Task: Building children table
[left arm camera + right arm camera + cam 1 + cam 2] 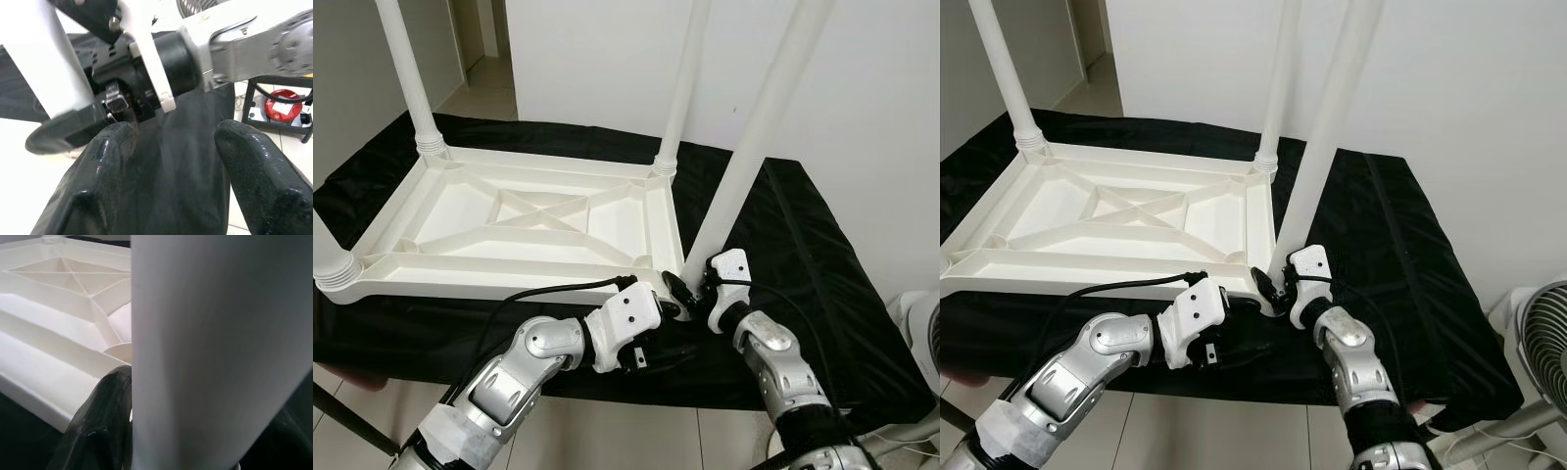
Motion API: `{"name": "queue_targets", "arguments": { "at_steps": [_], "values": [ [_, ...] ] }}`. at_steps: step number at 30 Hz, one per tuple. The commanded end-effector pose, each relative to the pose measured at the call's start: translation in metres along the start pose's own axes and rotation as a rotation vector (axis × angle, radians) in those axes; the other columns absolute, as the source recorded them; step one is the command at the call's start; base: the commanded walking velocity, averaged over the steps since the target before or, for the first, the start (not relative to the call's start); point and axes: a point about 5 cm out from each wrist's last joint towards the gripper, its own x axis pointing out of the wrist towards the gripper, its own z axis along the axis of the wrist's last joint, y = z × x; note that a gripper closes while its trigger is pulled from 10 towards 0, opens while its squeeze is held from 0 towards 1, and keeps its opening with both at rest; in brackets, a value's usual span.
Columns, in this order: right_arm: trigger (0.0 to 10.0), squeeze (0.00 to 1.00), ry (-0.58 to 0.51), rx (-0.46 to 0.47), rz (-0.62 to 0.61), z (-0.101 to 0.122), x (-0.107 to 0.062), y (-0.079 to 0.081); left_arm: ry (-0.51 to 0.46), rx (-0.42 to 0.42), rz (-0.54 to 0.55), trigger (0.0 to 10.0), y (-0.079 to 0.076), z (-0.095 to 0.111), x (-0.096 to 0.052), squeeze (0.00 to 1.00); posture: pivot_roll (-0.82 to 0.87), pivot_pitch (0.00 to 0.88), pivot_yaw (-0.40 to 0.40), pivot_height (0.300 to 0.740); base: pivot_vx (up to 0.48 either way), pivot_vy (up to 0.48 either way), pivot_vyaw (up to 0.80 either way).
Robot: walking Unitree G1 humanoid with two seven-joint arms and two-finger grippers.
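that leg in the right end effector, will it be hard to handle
The leg looks like smooth white plastic, so probably slippery. It is long, gripped low by the right end effector and tilted, so likely top-heavy. Round, so it would probably roll on the cloth.

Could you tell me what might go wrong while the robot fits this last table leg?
The leg held by the right gripper leans and is not in the corner socket yet, so it could jam or slip. The left gripper sits close beside that corner and could get pinched.
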Motion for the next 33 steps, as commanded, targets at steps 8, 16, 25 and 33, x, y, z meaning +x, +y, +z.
{"name": "queue_targets", "arguments": {
  "at_steps": [8, 16, 25, 33],
  "values": [
    [10.0, 0.0, 0.017, 0.065, -0.205, 0.0, -0.002, 0.006, 0.003, 0.021, -0.003, 10.0, 0.002, 0.0, -0.001, 0.0, -0.08, 0.0, -0.087, 0.74, 0.0, 0.0, 0.0],
    [10.0, 0.0, 0.003, 0.105, -0.577, -0.003, -0.01, 0.017, -0.003, 0.029, 0.021, 10.0, 0.006, 0.002, -0.003, 0.0, -0.07, 0.0, -0.097, 0.74, 0.0, 0.0, 0.0],
    [10.0, 1.0, -0.068, 0.117, -0.517, 0.005, -0.012, 0.016, -0.005, 0.028, 0.027, 10.0, 0.007, 0.001, -0.004, 0.0, -0.07, 0.0, -0.094, 0.74, 0.0, 0.0, 0.0],
    [10.0, 1.0, -0.149, 0.118, -0.483, 0.018, -0.022, 0.019, -0.007, 0.029, 0.03, 10.0, 0.007, 0.002, -0.006, 0.0, -0.07, 0.0, -0.095, 0.74, 0.0, 0.0, 0.0]
  ]
}}
